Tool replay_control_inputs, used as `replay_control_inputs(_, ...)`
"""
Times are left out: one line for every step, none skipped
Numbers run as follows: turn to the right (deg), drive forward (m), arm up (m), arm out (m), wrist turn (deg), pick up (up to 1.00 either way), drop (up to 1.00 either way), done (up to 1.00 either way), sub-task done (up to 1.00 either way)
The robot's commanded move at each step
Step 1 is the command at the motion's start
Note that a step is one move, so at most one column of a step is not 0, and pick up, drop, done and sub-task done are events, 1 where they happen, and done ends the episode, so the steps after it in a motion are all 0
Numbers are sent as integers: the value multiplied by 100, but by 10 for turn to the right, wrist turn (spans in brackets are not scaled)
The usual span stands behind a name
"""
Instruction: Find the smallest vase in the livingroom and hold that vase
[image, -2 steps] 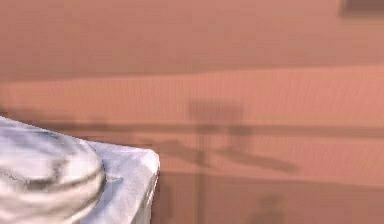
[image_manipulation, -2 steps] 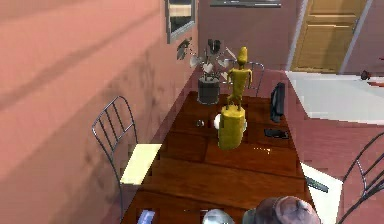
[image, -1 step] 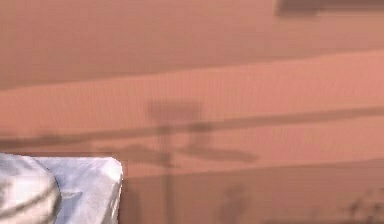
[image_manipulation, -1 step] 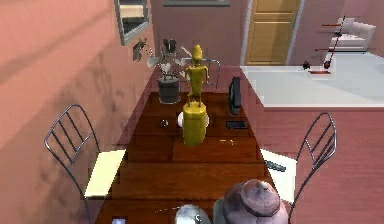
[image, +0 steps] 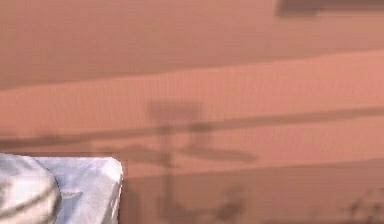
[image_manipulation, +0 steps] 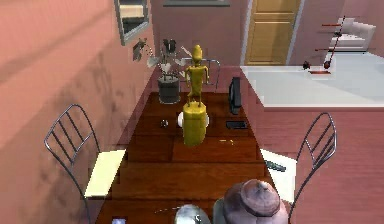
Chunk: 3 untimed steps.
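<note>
Mauve rounded vessel (image_manipulation: 250, 203) sits on the table (image_manipulation: 160, 170); gripper's state cannot be told.

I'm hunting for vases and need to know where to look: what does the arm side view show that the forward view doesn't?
Arm side view: a wooden table carrying a yellow vase, a yellow figurine behind it, a dark pot and a round brownish vessel at the near end, with metal chairs beside it and a door beyond. Forward view: a pale grey-white object at its lower left corner. Both: the reddish-pink wall.
</note>
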Motion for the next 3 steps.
replay_control_inputs(0,0,26,0,0,0,0,0,0)
replay_control_inputs(0,0,0,8,0,0,0,0,0)
replay_control_inputs(0,0,0,0,450,0,0,0,0)
